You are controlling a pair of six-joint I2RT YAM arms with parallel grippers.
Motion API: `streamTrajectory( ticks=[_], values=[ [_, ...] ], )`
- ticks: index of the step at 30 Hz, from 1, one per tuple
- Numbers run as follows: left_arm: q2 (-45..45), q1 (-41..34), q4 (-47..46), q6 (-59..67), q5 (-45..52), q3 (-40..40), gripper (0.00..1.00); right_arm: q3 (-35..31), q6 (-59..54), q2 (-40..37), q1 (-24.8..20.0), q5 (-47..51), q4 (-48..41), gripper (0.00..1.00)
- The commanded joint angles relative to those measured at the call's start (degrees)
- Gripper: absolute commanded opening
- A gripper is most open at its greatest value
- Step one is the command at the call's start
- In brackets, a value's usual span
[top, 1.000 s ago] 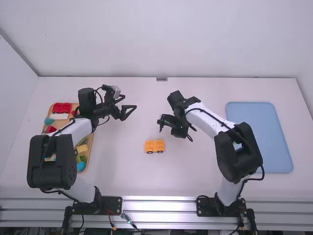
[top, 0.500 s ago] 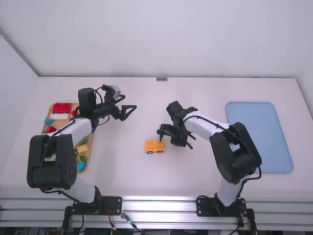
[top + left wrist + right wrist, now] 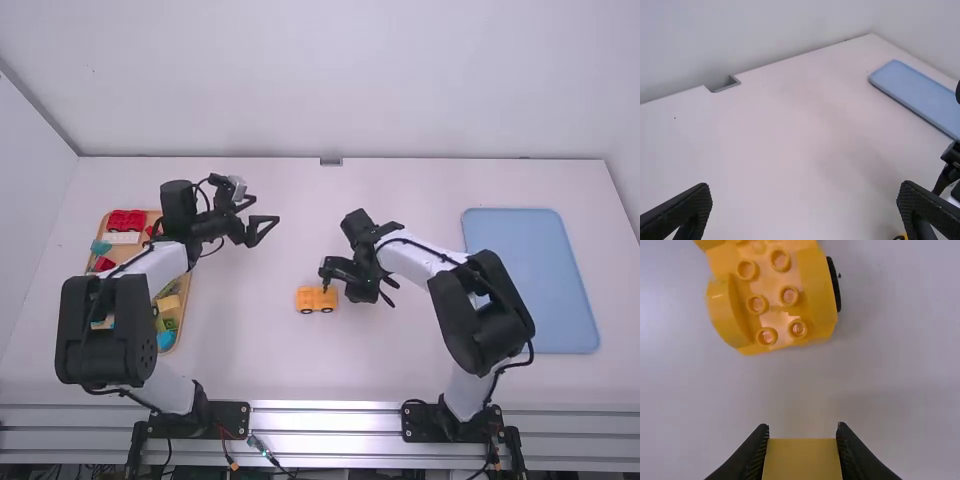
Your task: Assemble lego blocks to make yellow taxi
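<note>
The yellow wheeled car base (image 3: 311,299) stands on the table's middle, near side, with its studs up in the right wrist view (image 3: 772,297). My right gripper (image 3: 326,276) is low beside its far right part, and in its wrist view the gripper (image 3: 801,432) is shut on a yellow block (image 3: 802,460). A gap separates that block from the base in this view. Off to the far left, my left gripper (image 3: 267,208) hangs open over the table; between the left gripper's (image 3: 805,196) spread fingers there is nothing.
A wooden tray (image 3: 188,290) of mixed bricks lies at the left, partly under the left arm. It holds a red wheeled piece (image 3: 126,220) and a yellow block (image 3: 169,303). A blue tray (image 3: 540,280) lies at the right.
My right gripper has come nearer to the camera and down, closer to the car base, with a slight last shift left. The left arm and the base have stayed put.
</note>
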Motion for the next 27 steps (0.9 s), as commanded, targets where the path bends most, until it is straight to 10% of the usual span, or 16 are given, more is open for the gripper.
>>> streamTrajectory(
  ticks=[1, 11, 17, 21, 24, 27],
  values=[
    [0.3, 0.2, -0.6, 1.1, 1.7, -0.1, 0.99, -0.7, -0.7, 0.9, 0.2, -1.4, 0.7, 0.12],
    [0.3, 0.3, -1.1, 2.1, 1.7, 0.0, 0.99, -0.6, 0.8, 3.5, 2.1, 4.0, 2.3, 0.09],
    [0.3, 0.6, -1.1, 2.1, 1.5, 0.0, 0.99, -0.6, 0.6, 3.5, 2.2, 3.8, 2.3, 0.25],
    [0.3, 0.5, -1.1, 1.8, 1.5, 0.0, 0.99, -0.6, 0.6, 3.5, 2.1, 3.9, 2.3, 0.46],
    [0.3, 0.5, -1.1, 0.1, 1.7, 0.0, 0.99, -0.6, 0.2, 3.5, 2.2, 3.9, 2.3, 0.99],
    [0.3, 0.6, -1.2, -3.3, 1.7, 0.0, 0.99, -0.6, -1.2, 3.5, 2.1, 4.0, 2.3, 0.99]
  ],
)
